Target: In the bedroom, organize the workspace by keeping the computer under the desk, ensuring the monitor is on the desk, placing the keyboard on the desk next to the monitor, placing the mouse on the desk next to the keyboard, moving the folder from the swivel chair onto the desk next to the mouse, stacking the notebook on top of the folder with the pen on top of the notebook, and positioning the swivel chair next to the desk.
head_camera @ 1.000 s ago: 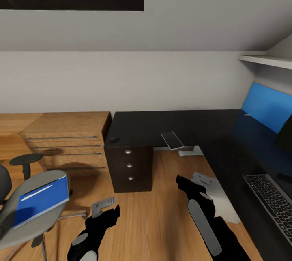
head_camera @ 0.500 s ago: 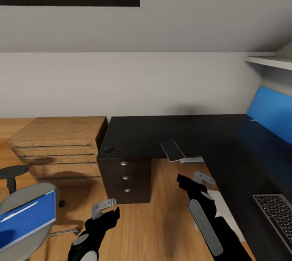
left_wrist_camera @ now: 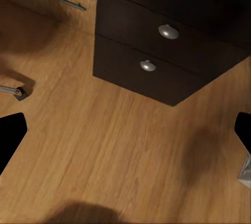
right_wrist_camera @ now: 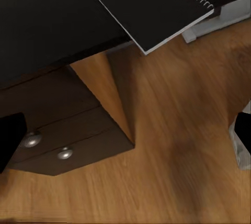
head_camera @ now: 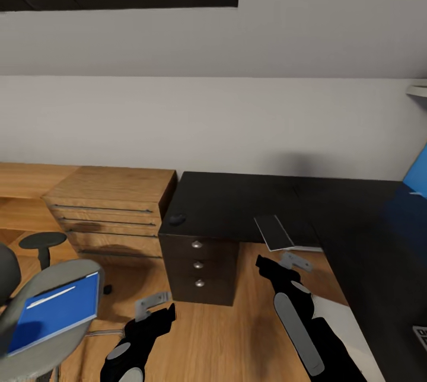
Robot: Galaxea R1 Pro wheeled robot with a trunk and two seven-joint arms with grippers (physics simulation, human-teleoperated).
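Observation:
The black desk runs along the wall and turns toward me at the right. The dark mouse lies near its left corner. The notebook overhangs the desk's front edge. At the lower left, the blue folder rests on the grey swivel chair, with the pale pen on top. A corner of the keyboard shows at the right edge. The white computer stands by the desk. My left gripper and right gripper hover open over the floor, empty.
A light wood dresser stands left of the desk's drawer block. The blue back panel shows at the far right. Wood floor lies open between the chair and the desk.
The head view has swung back to the left: the desk sits further right in the picture, and more of the chair and folder shows. Both arms hold the same pose.

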